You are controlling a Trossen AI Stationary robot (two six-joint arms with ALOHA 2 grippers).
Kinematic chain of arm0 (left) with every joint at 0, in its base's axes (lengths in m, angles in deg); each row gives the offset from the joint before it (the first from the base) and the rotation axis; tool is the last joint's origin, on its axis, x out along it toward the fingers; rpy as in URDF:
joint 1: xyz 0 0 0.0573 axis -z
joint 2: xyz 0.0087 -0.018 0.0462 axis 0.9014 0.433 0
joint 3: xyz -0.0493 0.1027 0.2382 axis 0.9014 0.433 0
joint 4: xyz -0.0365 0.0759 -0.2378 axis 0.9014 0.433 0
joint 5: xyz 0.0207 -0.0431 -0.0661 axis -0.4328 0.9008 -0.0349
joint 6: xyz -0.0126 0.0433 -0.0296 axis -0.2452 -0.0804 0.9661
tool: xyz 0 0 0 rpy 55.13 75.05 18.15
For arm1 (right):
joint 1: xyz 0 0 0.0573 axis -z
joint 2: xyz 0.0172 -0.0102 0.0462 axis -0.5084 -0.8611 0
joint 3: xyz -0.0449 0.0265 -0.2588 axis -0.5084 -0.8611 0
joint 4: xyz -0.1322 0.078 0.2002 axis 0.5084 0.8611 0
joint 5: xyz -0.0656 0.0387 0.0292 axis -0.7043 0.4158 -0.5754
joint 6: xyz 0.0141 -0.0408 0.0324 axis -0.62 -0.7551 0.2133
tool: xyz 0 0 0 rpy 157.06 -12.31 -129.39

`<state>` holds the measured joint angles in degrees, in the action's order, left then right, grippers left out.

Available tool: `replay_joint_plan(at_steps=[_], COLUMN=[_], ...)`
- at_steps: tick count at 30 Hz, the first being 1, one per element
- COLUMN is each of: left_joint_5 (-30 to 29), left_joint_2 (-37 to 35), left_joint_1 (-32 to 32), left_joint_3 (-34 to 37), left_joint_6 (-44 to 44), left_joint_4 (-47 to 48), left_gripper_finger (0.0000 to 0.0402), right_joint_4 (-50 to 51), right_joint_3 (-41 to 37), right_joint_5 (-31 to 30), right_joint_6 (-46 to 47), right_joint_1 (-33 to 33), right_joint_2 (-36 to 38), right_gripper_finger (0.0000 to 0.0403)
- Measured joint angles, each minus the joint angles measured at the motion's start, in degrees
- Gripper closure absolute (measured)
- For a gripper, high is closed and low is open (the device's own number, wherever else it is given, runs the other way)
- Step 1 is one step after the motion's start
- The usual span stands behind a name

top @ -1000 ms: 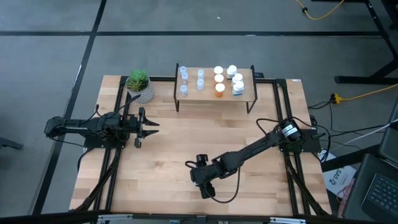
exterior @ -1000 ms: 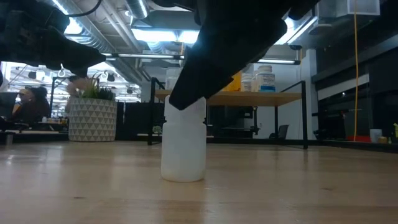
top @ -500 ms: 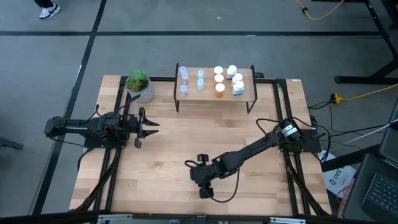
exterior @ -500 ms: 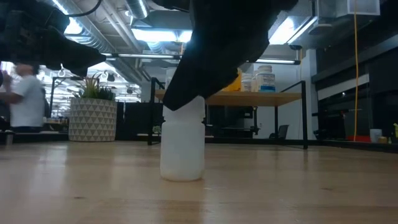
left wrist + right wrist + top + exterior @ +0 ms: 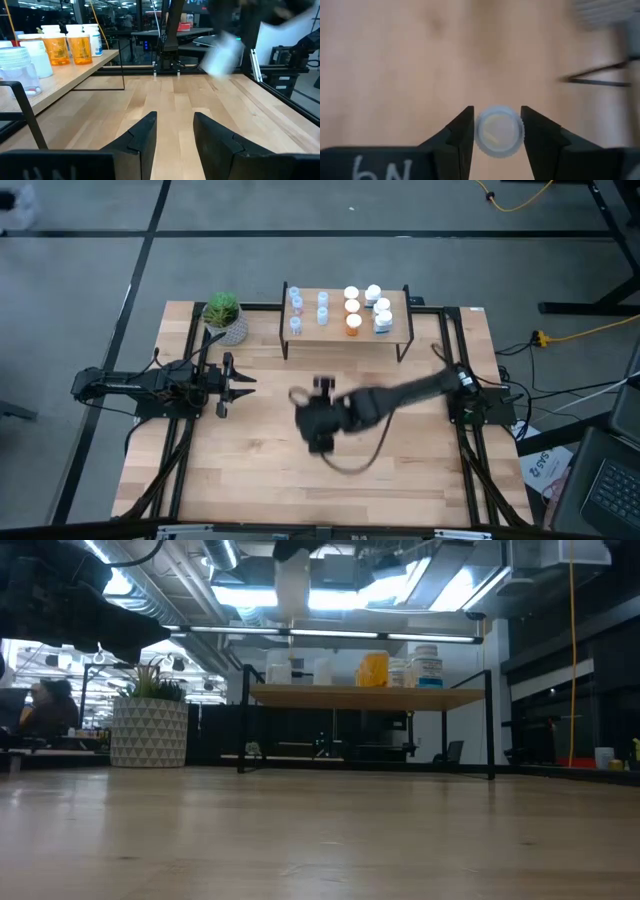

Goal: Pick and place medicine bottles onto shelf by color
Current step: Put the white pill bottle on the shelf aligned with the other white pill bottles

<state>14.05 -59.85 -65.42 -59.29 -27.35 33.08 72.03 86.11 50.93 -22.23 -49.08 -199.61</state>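
Right gripper (image 5: 496,131) clamps 1 white bottle (image 5: 498,132) above the table (image 5: 420,470); left gripper (image 5: 175,131) hangs narrowly parted.

Two dark, near-black arms are seen, each built of slim jointed segments on a black base, with thin black cables looped along the left arm (image 5: 140,387) and a longer cable slung beneath the right arm (image 5: 400,392). Each gripper is formed of two matte black, angular fingers (image 5: 140,137) tapering to flat inner faces. White hand-drawn characters are marked on the black body just behind the right gripper's (image 5: 496,131) jaws.
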Motion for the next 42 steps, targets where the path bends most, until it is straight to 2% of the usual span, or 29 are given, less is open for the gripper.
replay_joint_plan(at_steps=[3,6,9,13,16,21,27,31,36,42], left_joint_5=[0.0,0.0,0.0,0.0,0.0,0.0,0.0,0.0,0.0,0.0], left_joint_2=[-0.01,0.0,0.0,0.01,0.0,-0.01,0.01,0.0,-0.01,-0.01], left_joint_1=[-0.02,0.0,-0.02,0.0,-0.02,-0.02,-0.02,-0.02,-0.02,-0.02], left_joint_3=[0.0,0.0,0.0,0.0,0.0,0.0,-0.02,0.0,0.0,-0.01], left_joint_6=[0.0,0.01,0.01,0.0,0.01,0.0,0.0,0.0,0.01,0.0], left_joint_4=[0.0,0.01,0.0,-0.01,0.0,0.01,0.0,0.0,0.0,0.0], left_gripper_finger=[0.028,0.028,0.028,0.028,0.028,0.028,0.028,0.028,0.028,0.028], right_joint_4=[6.08,8.43,9.33,16.25,15.81,10.25,12.25,15.55,16.89,30.17], right_joint_3=[7.79,13.23,13.32,12.53,12.53,12.53,12.51,12.51,12.48,12.32], right_joint_5=[-5.76,-6.23,-4.83,-4.31,-3.87,0.2,0.51,0.43,-0.52,-7.35], right_joint_6=[-1.35,-0.69,3.82,12.54,13.24,9.35,9.12,9.29,8.99,17.23], right_joint_1=[3.73,8.58,14.31,21.56,23.91,25.15,25.94,23.73,20.34,16.36], right_joint_2=[0.07,0.15,0.91,1.07,1.18,1.18,1.18,1.18,1.25,1.6], right_gripper_finger=[0.0265,0.0265,0.0265,0.0265,0.0265,0.0265,0.0265,0.0265,0.0265,0.0265])
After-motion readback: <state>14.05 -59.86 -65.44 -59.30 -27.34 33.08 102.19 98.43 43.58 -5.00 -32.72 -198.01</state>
